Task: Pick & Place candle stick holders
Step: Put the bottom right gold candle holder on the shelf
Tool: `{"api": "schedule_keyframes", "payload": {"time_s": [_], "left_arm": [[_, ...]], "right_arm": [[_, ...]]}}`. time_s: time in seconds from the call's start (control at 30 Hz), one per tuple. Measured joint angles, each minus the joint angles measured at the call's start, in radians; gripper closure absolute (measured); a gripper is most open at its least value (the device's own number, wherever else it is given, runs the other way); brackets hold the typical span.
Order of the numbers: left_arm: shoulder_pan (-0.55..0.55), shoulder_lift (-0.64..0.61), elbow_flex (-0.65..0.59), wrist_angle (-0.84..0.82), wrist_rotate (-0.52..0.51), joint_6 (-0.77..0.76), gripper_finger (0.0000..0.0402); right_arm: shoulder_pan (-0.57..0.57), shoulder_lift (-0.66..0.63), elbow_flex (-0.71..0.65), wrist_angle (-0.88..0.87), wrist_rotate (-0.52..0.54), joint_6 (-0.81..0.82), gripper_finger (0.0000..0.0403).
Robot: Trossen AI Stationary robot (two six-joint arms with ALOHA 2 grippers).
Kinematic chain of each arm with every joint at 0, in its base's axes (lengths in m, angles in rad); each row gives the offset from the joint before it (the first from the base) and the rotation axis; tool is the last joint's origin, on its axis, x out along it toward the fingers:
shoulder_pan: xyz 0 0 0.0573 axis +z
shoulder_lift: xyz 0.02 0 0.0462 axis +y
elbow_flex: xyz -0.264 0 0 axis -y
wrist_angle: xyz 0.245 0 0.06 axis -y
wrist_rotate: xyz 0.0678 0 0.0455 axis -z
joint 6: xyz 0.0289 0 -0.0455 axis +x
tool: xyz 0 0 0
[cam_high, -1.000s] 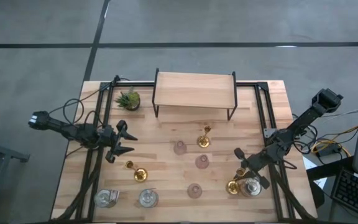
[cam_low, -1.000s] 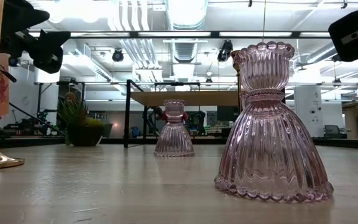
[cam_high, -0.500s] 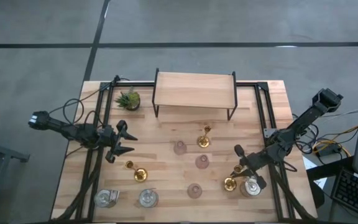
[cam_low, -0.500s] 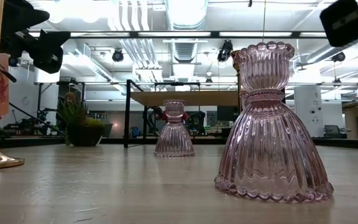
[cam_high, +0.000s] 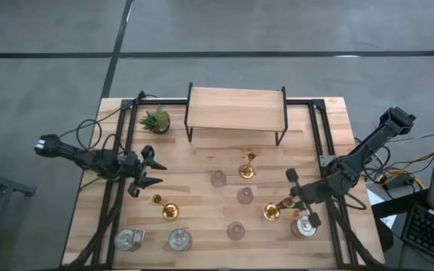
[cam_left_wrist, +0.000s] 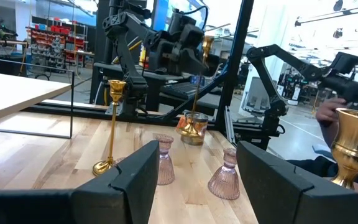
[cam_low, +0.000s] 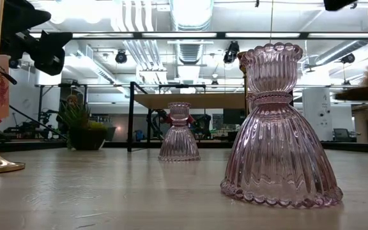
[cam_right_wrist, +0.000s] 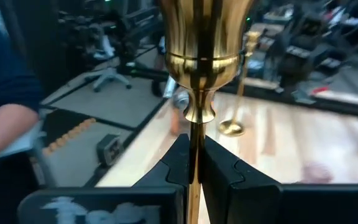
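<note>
My right gripper [cam_high: 287, 203] is shut on a gold candle stick holder [cam_high: 273, 211] over the table's right part, just left of a silvery glass cup [cam_high: 304, 226]. Its round base [cam_low: 365, 91] hangs above the tabletop. Two more gold holders [cam_high: 247, 168] [cam_high: 167, 210] stand on their bases. Three pink glass holders [cam_high: 218, 178] [cam_high: 245, 196] [cam_high: 236, 230] stand mid-table, and two silvery cups [cam_high: 129, 239] [cam_high: 179, 239] stand at the near left. My left gripper [cam_high: 157, 174] waits open at the left, holding nothing. My right gripper pinches the gold holder's thin stem [cam_right_wrist: 194, 140] between its two fingers, just below the knob under the cup. The fingers come roughly level from the table's right side and lie across the stem. The holder is lifted clear of the table, cup end up.
A wooden shelf on a black frame [cam_high: 236, 109] stands at the far middle, with a small green plant [cam_high: 155, 119] to its left. Black rails [cam_high: 319, 135] run along both sides. Bare wood lies in front of the shelf.
My right gripper has risen and drifted toward the table's left and far side, rolling a little, and has stayed shut. The gold holder has left its spot beside the silvery cup and is now lifted clear.
</note>
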Motion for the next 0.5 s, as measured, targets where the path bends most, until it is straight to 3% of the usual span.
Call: {"api": "schedule_keyframes", "payload": {"time_s": [0.4,0.5], "left_arm": [[0.0,0.0,0.0,0.0,0.0,0.0,0.0183],[0.0,0.0,0.0,0.0,0.0,0.0,0.0183]], "right_arm": [[0.0,-0.046,0.083,-0.018,0.242,-0.158,0.0385],[0.0,-0.062,0.111,-0.045,0.356,-0.171,0.0385]]}}
